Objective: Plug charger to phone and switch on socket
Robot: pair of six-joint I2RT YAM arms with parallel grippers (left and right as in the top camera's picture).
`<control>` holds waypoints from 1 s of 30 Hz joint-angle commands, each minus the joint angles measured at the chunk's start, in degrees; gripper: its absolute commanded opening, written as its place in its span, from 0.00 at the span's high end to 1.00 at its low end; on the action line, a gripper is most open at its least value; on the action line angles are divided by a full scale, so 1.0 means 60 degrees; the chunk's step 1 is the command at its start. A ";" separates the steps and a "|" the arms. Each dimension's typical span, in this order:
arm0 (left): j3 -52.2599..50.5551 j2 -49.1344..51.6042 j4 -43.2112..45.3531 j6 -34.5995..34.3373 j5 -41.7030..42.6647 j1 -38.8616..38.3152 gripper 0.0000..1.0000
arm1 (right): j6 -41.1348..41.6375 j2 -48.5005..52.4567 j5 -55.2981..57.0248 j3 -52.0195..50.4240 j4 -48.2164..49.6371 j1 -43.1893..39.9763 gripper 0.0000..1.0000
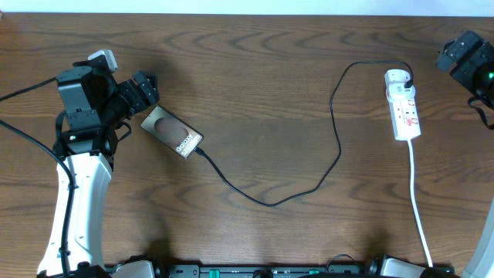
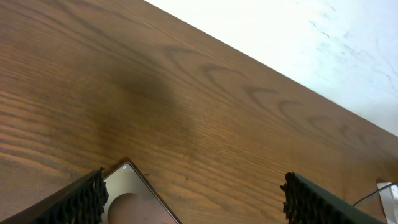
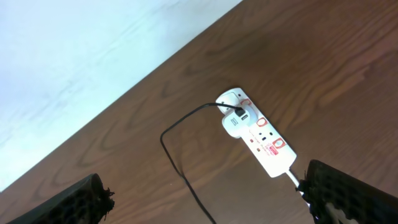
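Left gripper (image 2: 193,202) first: fingers (image 2: 84,199) spread wide, nothing between them. On the overhead it sits just beside the far-left end of the phone (image 1: 171,131), and one phone corner shows by a finger on my wrist view. Phone lies flat on the counter (image 1: 255,69), left of centre, angled. Charger (image 1: 336,131) tip meets the phone's lettered end; I can't tell if it's seated. Cable loops right, then up to the white adapter (image 1: 406,77) sitting in the far end of the socket (image 1: 404,108). White cord (image 1: 417,201) runs to the near edge. Switch state unreadable. Right gripper (image 3: 205,205) is wide apart too, empty, right of the socket, not touching.
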 commanded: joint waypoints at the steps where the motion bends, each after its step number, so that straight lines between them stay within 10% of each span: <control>1: -0.0084 0.0062 -0.0036 0.0124 -0.0124 -0.0022 0.12 | 0.0113 -0.0080 0.0102 0.0051 -0.0084 0.0055 0.01; 18: -0.0514 -0.0692 -0.0761 0.0160 -0.1064 -0.0007 0.12 | 0.0113 -0.0080 0.0102 0.0051 -0.0087 0.0055 0.01; 30: -0.6568 -0.6699 0.4870 0.2076 -0.3982 -0.1687 0.12 | 0.0113 -0.0080 0.0106 0.0051 -0.0087 0.0055 0.01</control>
